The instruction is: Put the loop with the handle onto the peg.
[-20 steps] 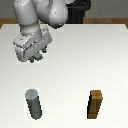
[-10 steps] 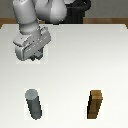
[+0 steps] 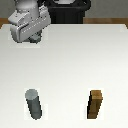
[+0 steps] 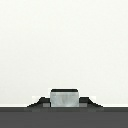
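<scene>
My gripper (image 3: pixel 35 40) hangs over the far part of the white table, at the exterior view's left. The loop with the handle does not lie anywhere on the table. In the wrist view a small grey piece (image 4: pixel 65 98) sits right at the gripper, with dark shapes on both sides; it looks like the loop's handle held in the jaws. The ring itself is hidden by the hand. The peg (image 3: pixel 34 104), a dark grey upright cylinder, stands near the front at the exterior view's left, well apart from the gripper.
A brown wooden block (image 3: pixel 96 105) stands upright near the front at the exterior view's right, level with the peg. A dark robot base (image 3: pixel 65 12) stands behind the table's far edge.
The arm and hand have moved up in the exterior view, away from the peg. The peg and the brown block have not moved.
</scene>
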Tool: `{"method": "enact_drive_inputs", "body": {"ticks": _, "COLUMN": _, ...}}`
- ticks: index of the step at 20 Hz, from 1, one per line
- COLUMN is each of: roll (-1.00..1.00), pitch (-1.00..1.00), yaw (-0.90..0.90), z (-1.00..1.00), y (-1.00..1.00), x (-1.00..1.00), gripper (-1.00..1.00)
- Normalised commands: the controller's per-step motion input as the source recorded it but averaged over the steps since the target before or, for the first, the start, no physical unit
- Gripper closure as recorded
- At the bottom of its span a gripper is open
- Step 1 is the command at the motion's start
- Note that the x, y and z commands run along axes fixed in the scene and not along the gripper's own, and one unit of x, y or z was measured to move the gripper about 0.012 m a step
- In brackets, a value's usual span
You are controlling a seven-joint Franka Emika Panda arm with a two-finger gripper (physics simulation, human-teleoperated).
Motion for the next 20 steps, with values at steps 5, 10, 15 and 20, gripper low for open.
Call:
{"method": "enact_drive_inputs", "body": {"ticks": 5, "roll": 0.00, "pitch": 0.00, "yaw": -1.00, "z": 0.00, "y": 0.00, "x": 0.00, "gripper": 1.00}}
{"method": "enact_drive_inputs", "body": {"ticks": 10, "roll": 0.00, "pitch": 0.00, "yaw": -0.32, "z": 0.00, "y": 0.00, "x": 0.00, "gripper": 1.00}}
{"method": "enact_drive_inputs", "body": {"ticks": 15, "roll": 0.00, "pitch": 0.00, "yaw": -1.00, "z": 0.00, "y": 0.00, "x": 0.00, "gripper": 1.00}}
{"method": "enact_drive_inputs", "body": {"ticks": 20, "roll": 0.00, "pitch": 0.00, "yaw": -1.00, "z": 0.00, "y": 0.00, "x": 0.00, "gripper": 1.00}}
